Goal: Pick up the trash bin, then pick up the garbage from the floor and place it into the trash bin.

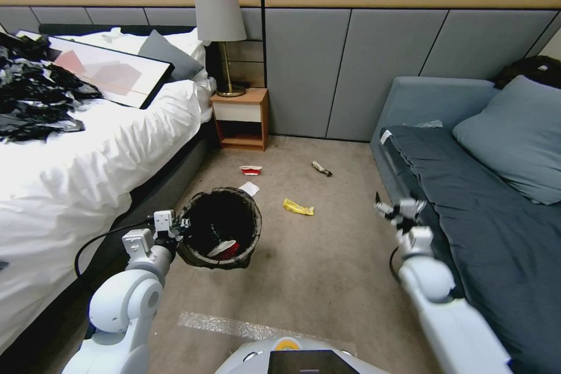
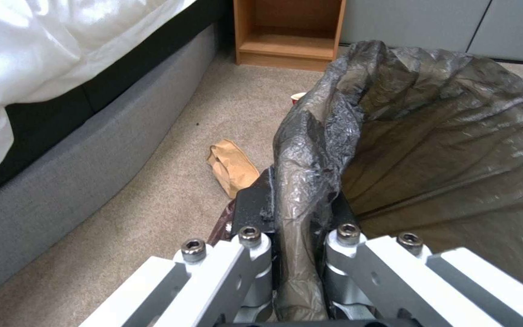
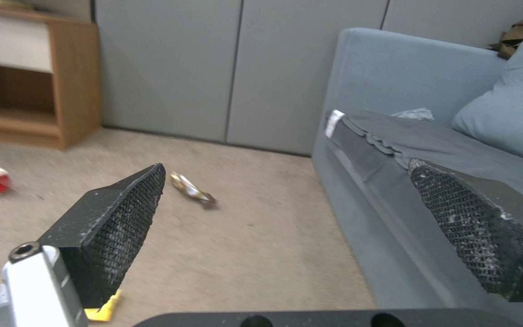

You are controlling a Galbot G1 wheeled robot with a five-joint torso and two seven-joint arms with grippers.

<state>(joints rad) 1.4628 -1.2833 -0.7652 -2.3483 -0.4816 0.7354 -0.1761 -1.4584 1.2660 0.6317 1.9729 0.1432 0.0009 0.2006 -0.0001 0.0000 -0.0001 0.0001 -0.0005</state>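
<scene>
Left gripper (image 1: pixel 178 226) clamped on bag-lined rim of trash bin (image 1: pixel 245 234), bin lifted beside bed (image 1: pixel 87 146); red-and-white wrapper (image 1: pixel 225 249) inside bin; brown cardboard piece (image 2: pixel 231 165) on carpet (image 1: pixel 315 269) just past rim; red-and-white wrapper (image 1: pixel 250 170) and white tissue (image 1: pixel 249 188) on carpet beyond bin; yellow wrapper (image 1: pixel 298 207) right of bin; dark snack wrapper (image 1: pixel 321 169) farther off; right gripper (image 1: pixel 392 210) above carpet by sofa (image 1: pixel 467 198), fingers (image 3: pixel 116 231) wide apart, holding nothing.

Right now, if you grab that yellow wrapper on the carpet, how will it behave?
The yellow wrapper looks thin and crumpled, so probably light and floppy, folding in the open right tool. Lying flat on the carpet, it may be hard to get under and could slide.
</scene>
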